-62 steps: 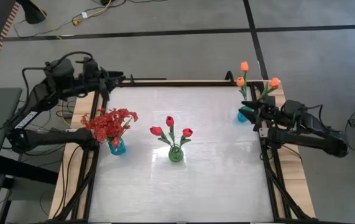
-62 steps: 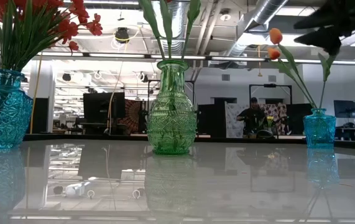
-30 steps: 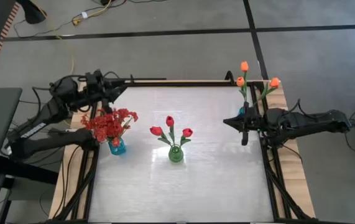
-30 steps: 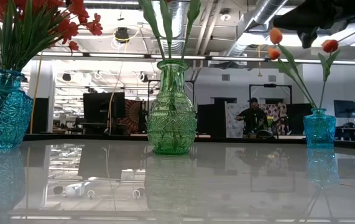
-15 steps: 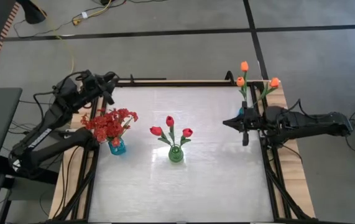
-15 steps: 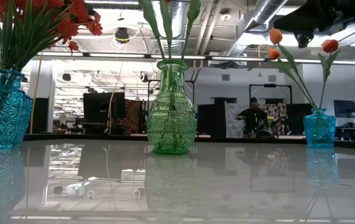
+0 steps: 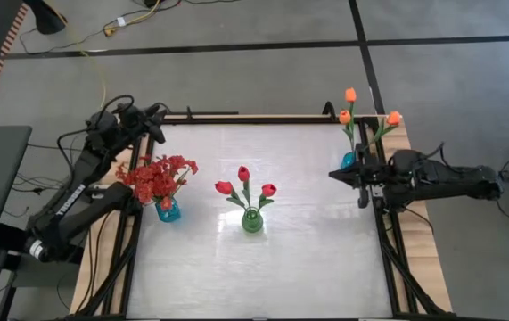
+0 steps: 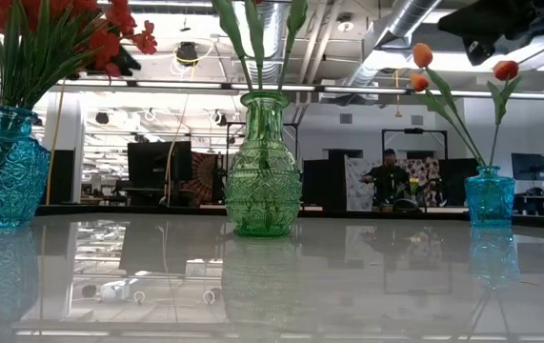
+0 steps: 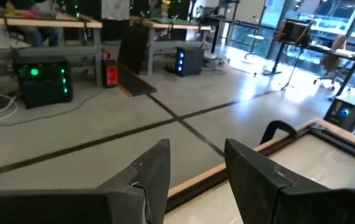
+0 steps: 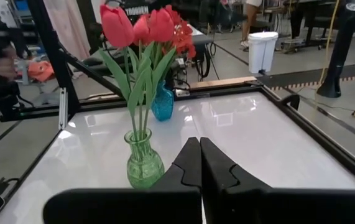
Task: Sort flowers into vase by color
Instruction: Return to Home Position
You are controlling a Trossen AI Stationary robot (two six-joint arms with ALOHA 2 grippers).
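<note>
Red sprays [image 7: 156, 176] stand in a blue vase [image 7: 167, 210] at the table's left. Three red tulips [image 7: 243, 183] stand in a green vase [image 7: 252, 220] at the centre. Three orange tulips [image 7: 350, 94] stand in a small blue vase [image 8: 490, 195] at the far right. My left gripper [image 7: 153, 114] hovers open over the table's far-left corner; in its wrist view nothing lies between the fingers of the left gripper [image 9: 196, 168]. My right gripper [image 7: 332, 176] is shut, empty, held level just near of the orange tulips' vase. In the right wrist view the right gripper [image 10: 199, 155] points past the green vase [image 10: 144, 163].
A dark frame rail [image 7: 236, 115] runs along the table's far edge, and rails run down both sides. The glossy white tabletop [image 7: 263, 276] lies bare on the near side of the vases. A person [image 8: 386, 176] sits far off in the room behind.
My left arm has swung back and sunk toward the table's left edge. Its gripper has turned from pointing along the far rail to pointing out past the far-left corner, and has stayed open. The vases and flowers have kept still.
</note>
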